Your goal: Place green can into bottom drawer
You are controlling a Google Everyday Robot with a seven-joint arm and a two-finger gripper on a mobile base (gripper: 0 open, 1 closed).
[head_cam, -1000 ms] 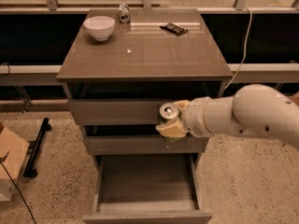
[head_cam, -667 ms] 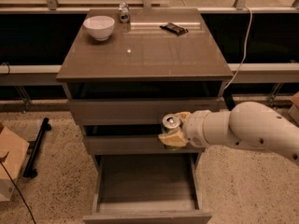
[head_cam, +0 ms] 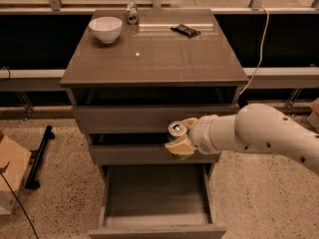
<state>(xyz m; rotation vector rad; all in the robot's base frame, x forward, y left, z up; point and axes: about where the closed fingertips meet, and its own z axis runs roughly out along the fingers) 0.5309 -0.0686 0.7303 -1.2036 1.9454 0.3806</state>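
Observation:
The green can [head_cam: 177, 131] shows its silver top with pull tab. It is upright in my gripper [head_cam: 180, 139], whose pale fingers [head_cam: 175, 147] wrap around its body. The gripper is shut on the can and holds it in front of the middle drawer front, above the right part of the open bottom drawer [head_cam: 157, 193]. The bottom drawer is pulled out and its grey-brown inside looks bare. My white arm [head_cam: 259, 133] reaches in from the right.
On the cabinet top [head_cam: 154, 59] stand a white bowl [head_cam: 105, 29], a small silver can [head_cam: 132, 13] and a dark flat packet [head_cam: 185, 31]. A cardboard box [head_cam: 10, 176] and a black stand [head_cam: 39, 156] are on the floor at left. A cable [head_cam: 256, 59] hangs at right.
My gripper with the can has moved down, closer over the open bottom drawer. The arm has dropped lower with it.

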